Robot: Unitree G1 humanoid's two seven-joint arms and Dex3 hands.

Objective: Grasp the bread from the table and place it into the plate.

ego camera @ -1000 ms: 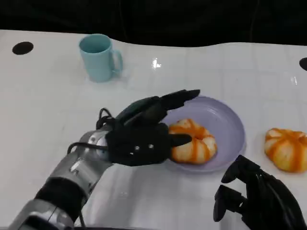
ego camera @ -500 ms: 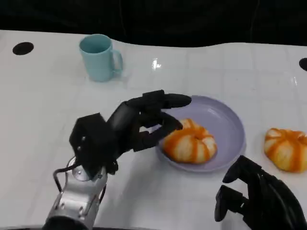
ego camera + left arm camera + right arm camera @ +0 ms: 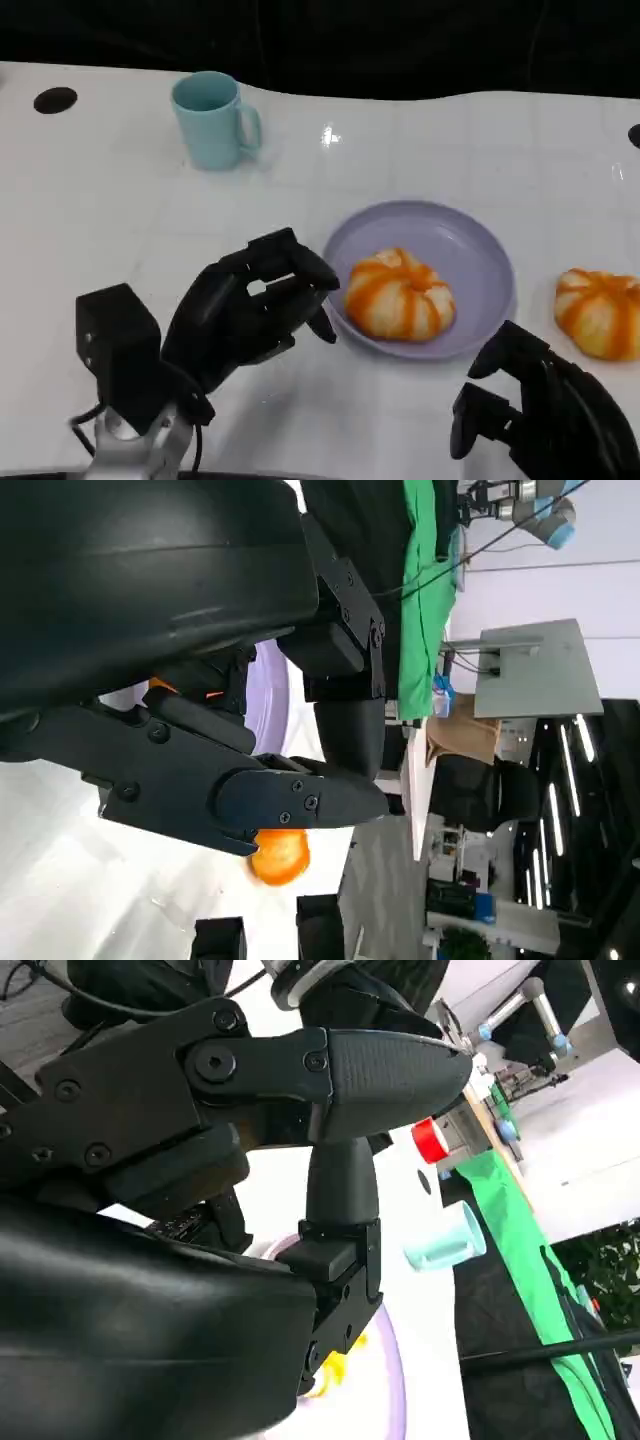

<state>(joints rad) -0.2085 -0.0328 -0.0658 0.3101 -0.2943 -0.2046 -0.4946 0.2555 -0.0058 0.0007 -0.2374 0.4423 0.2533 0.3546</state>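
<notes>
An orange-and-white striped bread roll (image 3: 398,296) lies in the lavender plate (image 3: 470,240) at the middle of the table. My left hand (image 3: 250,310) hovers just left of the plate, fingers nearly closed and holding nothing; its fingers (image 3: 290,795) show in the left wrist view with the plate (image 3: 272,690) behind them. A second striped roll (image 3: 598,310) sits on the table right of the plate and also appears as an orange roll (image 3: 278,855) past the fingers. My right hand (image 3: 535,415) rests low at the front right, holding nothing.
A light blue cup (image 3: 212,120) stands at the back left, also seen as the cup (image 3: 447,1242) in the right wrist view. Black round holes mark the table at the far left (image 3: 54,99) and far right edge. White tabletop lies around the plate.
My left hand has let go of the roll and drawn back toward me and left, off the plate. The roll stays in the plate. The right hand has not moved.
</notes>
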